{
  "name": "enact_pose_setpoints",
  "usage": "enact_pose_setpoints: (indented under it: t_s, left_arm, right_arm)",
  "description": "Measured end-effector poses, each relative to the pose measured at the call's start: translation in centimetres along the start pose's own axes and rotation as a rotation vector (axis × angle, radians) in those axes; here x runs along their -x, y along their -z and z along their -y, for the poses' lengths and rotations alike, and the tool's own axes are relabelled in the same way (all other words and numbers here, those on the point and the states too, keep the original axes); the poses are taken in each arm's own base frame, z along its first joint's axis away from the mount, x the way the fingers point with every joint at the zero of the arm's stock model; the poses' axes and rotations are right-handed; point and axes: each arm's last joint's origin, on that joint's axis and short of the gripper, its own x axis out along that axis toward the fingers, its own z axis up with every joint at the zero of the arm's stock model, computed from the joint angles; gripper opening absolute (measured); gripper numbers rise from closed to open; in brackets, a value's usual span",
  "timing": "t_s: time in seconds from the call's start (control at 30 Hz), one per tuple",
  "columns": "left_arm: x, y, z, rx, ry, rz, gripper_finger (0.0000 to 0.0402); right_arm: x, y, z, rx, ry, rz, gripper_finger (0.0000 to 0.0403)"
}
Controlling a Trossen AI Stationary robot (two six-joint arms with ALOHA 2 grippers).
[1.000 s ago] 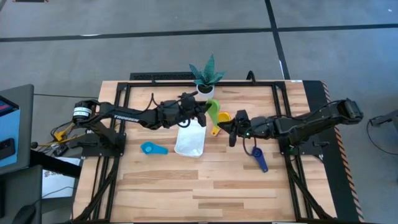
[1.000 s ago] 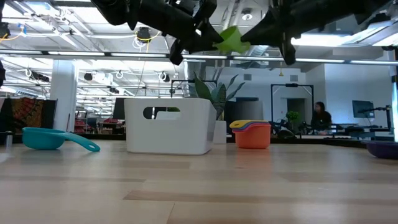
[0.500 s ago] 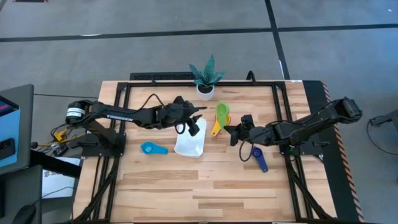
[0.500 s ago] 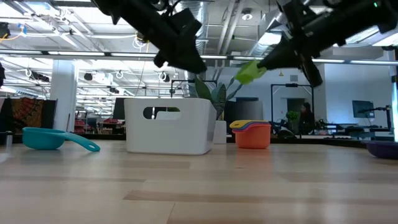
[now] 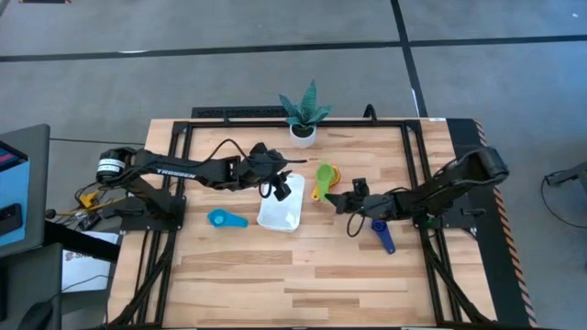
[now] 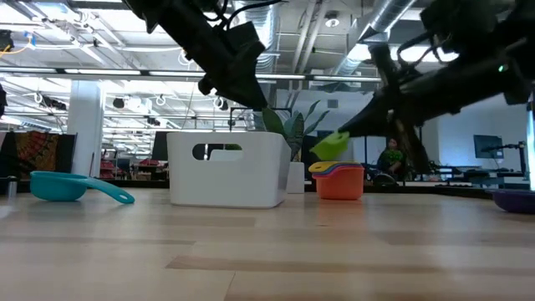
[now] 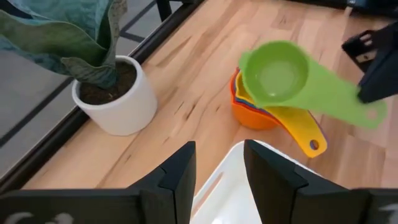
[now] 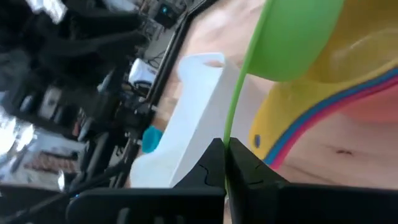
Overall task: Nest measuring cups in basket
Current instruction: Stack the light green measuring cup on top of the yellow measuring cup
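Lowered since half a second ago, the green cup [image 5: 325,171] now hangs just above the stack of nested cups [image 6: 338,180], its bowl tilted and nearly touching the top yellow one. The right gripper [image 5: 351,194] has its fingers [image 8: 214,163] closed tight on the green cup's flat handle, with the arm stretched low across the worktop [image 5: 303,275] from the right edge. That stack, orange outermost, sits between the white basket [image 5: 282,208] and the right arm, close beside the basket's far right corner and near the potted plant [image 5: 302,112] at the worktop's back edge.

The left gripper [image 5: 274,182] hovers over the basket's far end; its fingers [image 7: 180,174] are parted a little and hold nothing. The basket looks to hold nothing in the high view. A light blue cup [image 5: 224,218] lies alone just left of the basket, and a navy cup [image 5: 382,233] lies under the right arm's forearm. The near half of the worktop is open, bare wood up to the front edge.
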Motion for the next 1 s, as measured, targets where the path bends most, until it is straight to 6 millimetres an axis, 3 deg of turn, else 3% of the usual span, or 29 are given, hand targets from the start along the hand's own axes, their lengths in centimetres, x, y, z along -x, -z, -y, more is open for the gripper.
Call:
enact_pose_setpoints:
  t_s: [0.23, 0.63, 1.0]
  left_arm:
    - [0.0, 0.6, -0.1, -0.036, -0.010, -0.062, 0.0126]
    - [0.1, 1.5, -0.6, -0.047, -0.139, -0.130, 0.0126]
    - [0.1, 1.5, -0.6, -0.041, -0.138, -0.125, 0.0126]
  right_arm:
    - [-1.1, 0.8, 0.8, -0.070, -0.021, 0.047, 0.0008]
    - [-0.9, 1.3, 1.0, -0.107, -0.004, 0.072, 0.0025]
    - [-1.0, 1.2, 1.2, -0.118, 0.004, 0.038, 0.0102]
